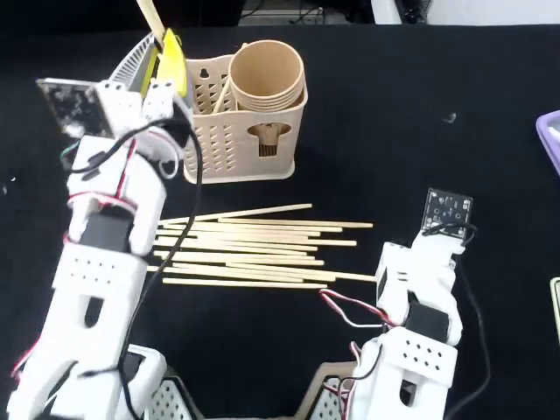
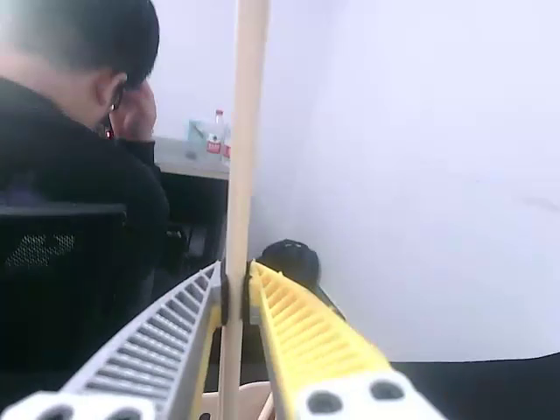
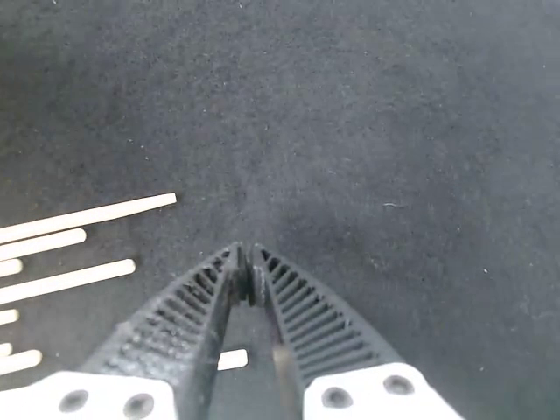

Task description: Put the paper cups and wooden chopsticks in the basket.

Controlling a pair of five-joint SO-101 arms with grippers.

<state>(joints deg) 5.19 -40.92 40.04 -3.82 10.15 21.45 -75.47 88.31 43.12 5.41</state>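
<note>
Chopstick (image 2: 245,131) stands upright, pinched by left fingers (image 2: 255,285) raised near basket (image 1: 219,150); right fingers (image 3: 234,278) closed above table (image 3: 394,131).

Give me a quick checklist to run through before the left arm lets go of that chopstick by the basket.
1. Grip: the left gripper is shut on the chopstick, which stands upright. Ok.
2. Lower tip inside the basket: hidden behind the gripper at the basket's left edge. Cannot tell.
3. Paper cups in the basket: stacked in it. Ok.
4. Right gripper out of the way: shut, empty, low over the table, far from the basket. Ok.
5. Task finished: loose chopsticks lie on the table. Not ok.
</note>
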